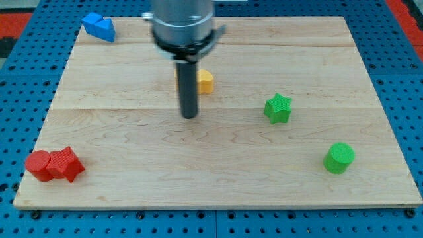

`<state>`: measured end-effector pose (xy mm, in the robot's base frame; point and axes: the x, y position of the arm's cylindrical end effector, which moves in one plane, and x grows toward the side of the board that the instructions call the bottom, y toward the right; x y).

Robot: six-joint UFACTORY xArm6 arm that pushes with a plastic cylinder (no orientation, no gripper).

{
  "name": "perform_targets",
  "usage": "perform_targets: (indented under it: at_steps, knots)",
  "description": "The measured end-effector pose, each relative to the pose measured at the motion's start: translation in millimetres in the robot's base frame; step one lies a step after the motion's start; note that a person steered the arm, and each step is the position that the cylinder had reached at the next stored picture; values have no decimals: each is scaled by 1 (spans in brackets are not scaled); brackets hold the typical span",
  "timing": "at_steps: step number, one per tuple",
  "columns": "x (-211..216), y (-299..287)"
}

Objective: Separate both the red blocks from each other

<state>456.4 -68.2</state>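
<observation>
Touching at board's [218, 192] lower left: red cylinder [38, 164], red star [66, 164]; my tip [190, 117], bare rod holding nothing, mid-board, well apart, beside a possibly heart-shaped yellow block [205, 81].

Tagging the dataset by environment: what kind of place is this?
Probably a lab tabletop rig, not a home or factory floor: a wooden board lies on blue perforated panel, small coloured blocks such as the green star scattered on it, my tip among them.
</observation>
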Motion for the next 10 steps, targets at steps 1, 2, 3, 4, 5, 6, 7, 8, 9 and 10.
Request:
perform_targets:
  at_steps: [1,2,3,4,5,6,7,8,9,10]
  knots:
    - [-22,-36]
    - [-26,-80]
    - [-26,-145]
    - [-10,-234]
    - [-6,-237]
    - [51,-236]
    - [103,-236]
    - [125,-229]
    - [121,-175]
    - [113,-119]
